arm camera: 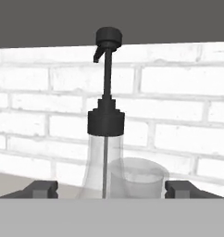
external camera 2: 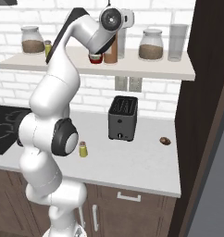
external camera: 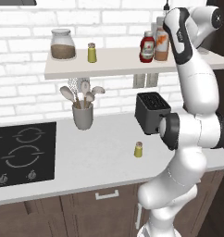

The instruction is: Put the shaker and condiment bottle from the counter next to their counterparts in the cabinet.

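Shelf (external camera: 114,65): bottle (external camera: 161,44) beside ketchup (external camera: 147,47); jar (external camera: 63,45), green shaker (external camera: 91,53) further left.
Bench (external camera: 100,157): shaker (external camera: 138,149) nr toaster (external camera: 152,111).
Claw (arm camera: 111,189): raised at shelf, spread either side of bottle neck.

Black toaster (external camera: 151,111) on counter (external camera: 95,157) — utensil crock (external camera: 83,115), hob (external camera: 22,152) further left

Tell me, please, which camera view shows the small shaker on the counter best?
The left base view: the shaker stands fully unobstructed on the pale counter, before the toaster. In the right base view it sits partly beside the arm's dark joint. The hand view faces the condiment bottle.
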{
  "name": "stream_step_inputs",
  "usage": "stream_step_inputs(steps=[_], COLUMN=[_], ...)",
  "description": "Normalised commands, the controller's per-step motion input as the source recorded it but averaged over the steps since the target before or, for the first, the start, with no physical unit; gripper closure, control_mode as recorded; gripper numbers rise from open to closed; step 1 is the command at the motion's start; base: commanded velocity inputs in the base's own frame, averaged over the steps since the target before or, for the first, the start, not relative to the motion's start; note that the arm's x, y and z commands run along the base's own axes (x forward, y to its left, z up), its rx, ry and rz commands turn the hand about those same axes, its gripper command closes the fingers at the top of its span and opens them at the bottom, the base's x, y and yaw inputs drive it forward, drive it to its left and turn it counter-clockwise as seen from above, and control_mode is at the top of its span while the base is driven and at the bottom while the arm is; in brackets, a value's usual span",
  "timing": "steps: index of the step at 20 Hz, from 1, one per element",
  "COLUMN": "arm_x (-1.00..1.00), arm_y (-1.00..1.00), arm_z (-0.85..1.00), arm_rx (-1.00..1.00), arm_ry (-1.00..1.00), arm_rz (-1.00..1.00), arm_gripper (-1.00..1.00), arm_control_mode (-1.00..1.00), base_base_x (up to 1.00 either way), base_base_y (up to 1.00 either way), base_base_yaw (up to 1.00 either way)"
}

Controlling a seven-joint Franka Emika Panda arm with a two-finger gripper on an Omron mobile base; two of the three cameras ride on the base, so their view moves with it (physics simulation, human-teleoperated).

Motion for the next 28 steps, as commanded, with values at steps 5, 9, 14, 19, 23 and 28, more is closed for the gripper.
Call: stream_step_inputs(steps=[5,9,14,19,23,28], arm_x=[-0.29,-0.39,-0.53,-0.57,-0.71,-0.81], arm_y=[-0.08,-0.02,0.0,0.03,0.14,0.15], arm_z=[-0.08,-0.03,-0.04,-0.21,-0.44,-0.44], arm_rx=[0.0,0.0,0.0,0.0,0.0,0.01], arm_ry=[-0.03,-0.05,-0.06,-0.01,0.03,0.04], arm_rz=[0.0,0.0,0.0,0.02,0.05,0.06], arm_gripper=[-1.0,-1.0,-1.0,-1.0,-1.0,-1.0], arm_control_mode=[-1.0,-1.0,-1.0,-1.0,-1.0,-1.0], base_base_x=[0.0,0.0,0.0,0.0,0.0,0.0], base_base_y=[0.0,0.0,0.0,0.0,0.0,0.0], base_base_yaw=[0.0,0.0,0.0,0.0,0.0,0.0])
